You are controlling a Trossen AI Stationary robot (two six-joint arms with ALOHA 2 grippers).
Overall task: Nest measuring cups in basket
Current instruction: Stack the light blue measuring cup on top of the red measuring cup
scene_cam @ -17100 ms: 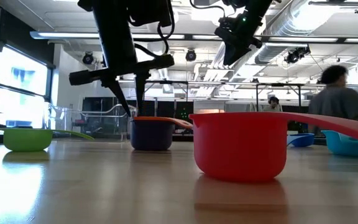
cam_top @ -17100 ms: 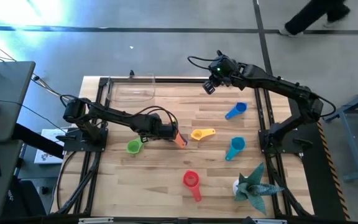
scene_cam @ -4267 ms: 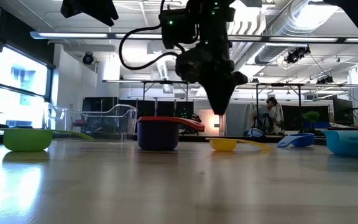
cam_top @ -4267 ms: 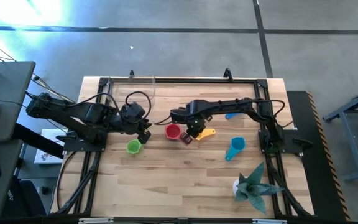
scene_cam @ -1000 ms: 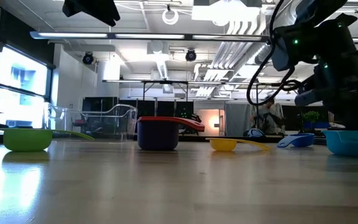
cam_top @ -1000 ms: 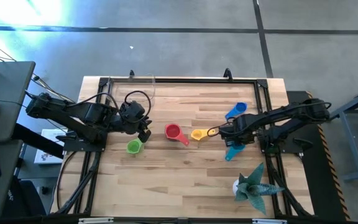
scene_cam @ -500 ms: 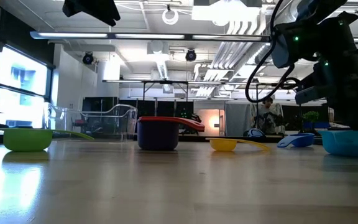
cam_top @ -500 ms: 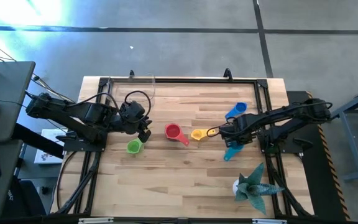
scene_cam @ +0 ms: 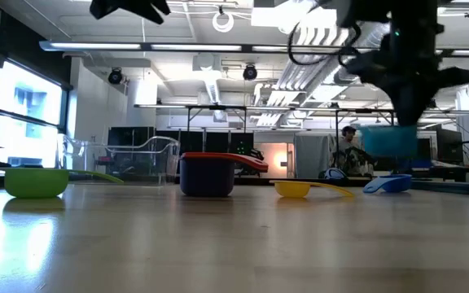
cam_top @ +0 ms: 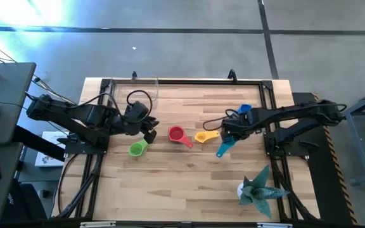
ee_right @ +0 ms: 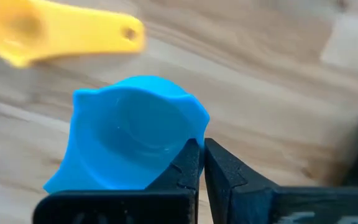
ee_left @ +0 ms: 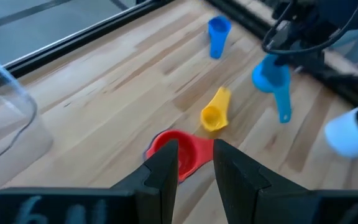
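Four cameras — one overhead, one at table height, two on the wrists

Overhead looks straight down; low looks level across; both share the red cup point(cam_top: 177, 133) point(scene_cam: 208, 173) — wrists sit close.

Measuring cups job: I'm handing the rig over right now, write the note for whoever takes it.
Right hand: shut on the teal cup by its rim, lifted clear of the table, near the yellow cup.
Left hand: part open, empty, raised near the green cup.
On the table: green, yellow, blue cup, and the red cup nested in a purple cup.
Basket: far left corner; no cup seen in it.
Done: red nested in purple, teal picked up.
Left: stack the remaining cups, then move the stack into the basket.
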